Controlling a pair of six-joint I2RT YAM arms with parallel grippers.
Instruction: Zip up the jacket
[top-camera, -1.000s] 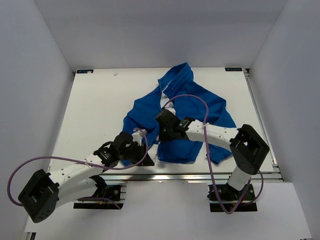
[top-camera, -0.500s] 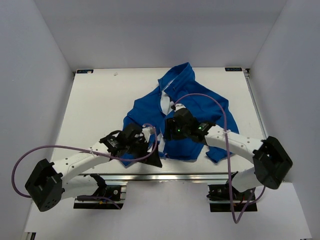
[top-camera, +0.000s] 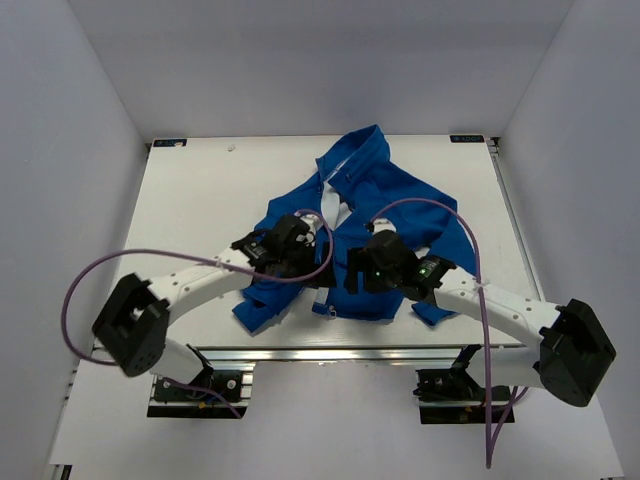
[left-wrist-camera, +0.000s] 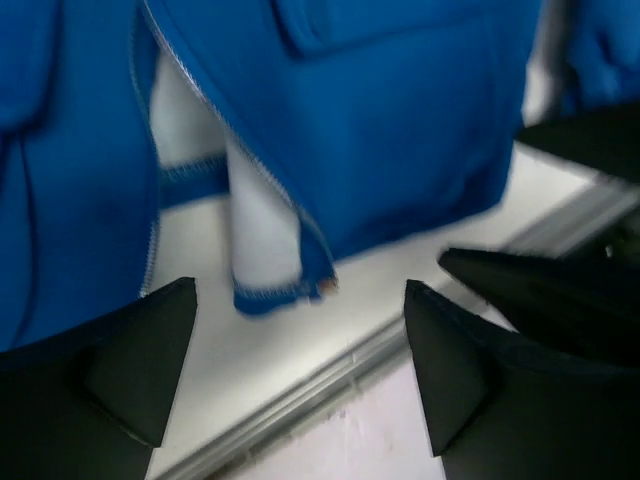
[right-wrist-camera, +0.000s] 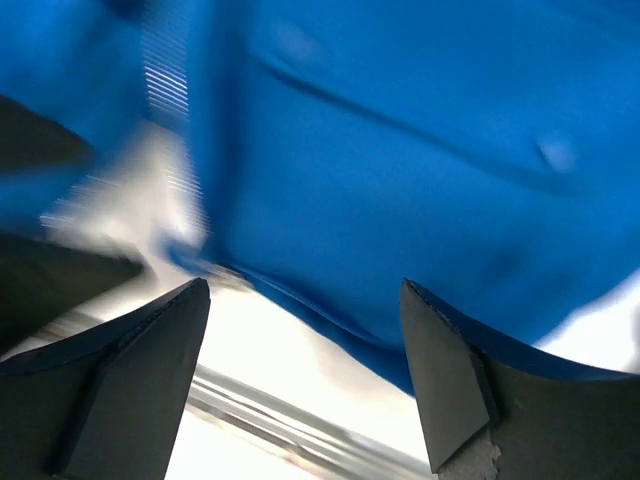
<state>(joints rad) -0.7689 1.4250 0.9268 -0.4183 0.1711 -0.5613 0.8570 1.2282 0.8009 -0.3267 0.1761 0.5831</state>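
Two sets of fingers, both spread and empty. Left fingers (left-wrist-camera: 130, 370) frame the zipper's lower end (left-wrist-camera: 318, 285) at 12 o'clock, not touching; its long axis runs toward 11 o'clock. Right fingers (right-wrist-camera: 130, 370) hover over the hem (right-wrist-camera: 330, 330), judged farther off. Jacket (top-camera: 400, 210) lies unzipped, mid-bench (top-camera: 190, 200).

Jacket (top-camera: 395, 205): on the table (top-camera: 190, 210), collar toward the far edge, hem at the near edge.
Left gripper (left-wrist-camera: 300, 288): above the Jacket hem, left of its front opening.
Right gripper (right-wrist-camera: 305, 285): above the hem, right of that opening, near the Left gripper.
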